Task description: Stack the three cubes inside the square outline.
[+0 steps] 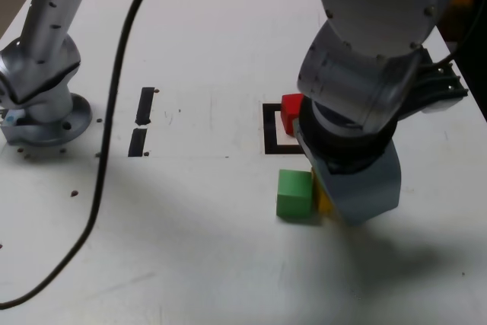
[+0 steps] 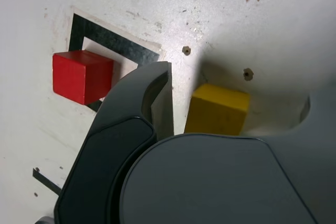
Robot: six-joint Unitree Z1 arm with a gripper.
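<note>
In the wrist view, a yellow cube (image 2: pixel 218 109) sits on the white table between the two dark fingers of my gripper (image 2: pixel 236 95). The gripper is open, and a gap shows between the cube and the nearer finger (image 2: pixel 152 95). A red cube (image 2: pixel 81 76) stands on the black square outline (image 2: pixel 113 38), overlapping one side of it. In the exterior view the red cube (image 1: pixel 291 112) is at the outline's (image 1: pixel 270 138) upper right. A green cube (image 1: pixel 294 193) lies just below the outline. Only a sliver of the yellow cube (image 1: pixel 323 202) shows beside it under the grey gripper body.
Two short black strips (image 1: pixel 141 123) lie at the exterior view's left centre. The arm's base (image 1: pixel 46 116) stands at the far left, and a black cable (image 1: pixel 106 150) trails across the table. Small screw holes (image 2: pixel 186 50) dot the surface.
</note>
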